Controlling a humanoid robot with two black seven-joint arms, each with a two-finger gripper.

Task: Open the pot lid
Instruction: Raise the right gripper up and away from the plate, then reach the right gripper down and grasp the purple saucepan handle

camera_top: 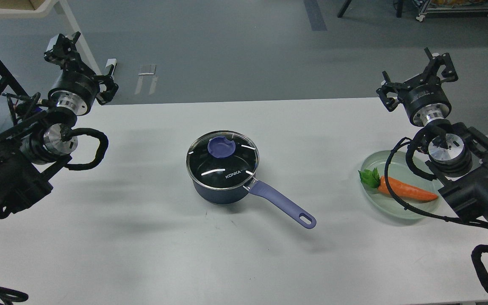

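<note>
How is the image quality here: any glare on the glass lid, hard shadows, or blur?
Head view: sharp throughout, no motion blur. The clear glass lid with steel rim and purple knob shows a few thin white glare streaks, yet its white lettering stays legible. Shadows on the white table are soft and diffuse, including beside the dark navy saucepan with lavender handle. Both grippers look dark against the grey floor.

place: lab | cues: grey floor (235, 51), white worktable (142, 237), wheeled metal rack (460, 8)
</note>
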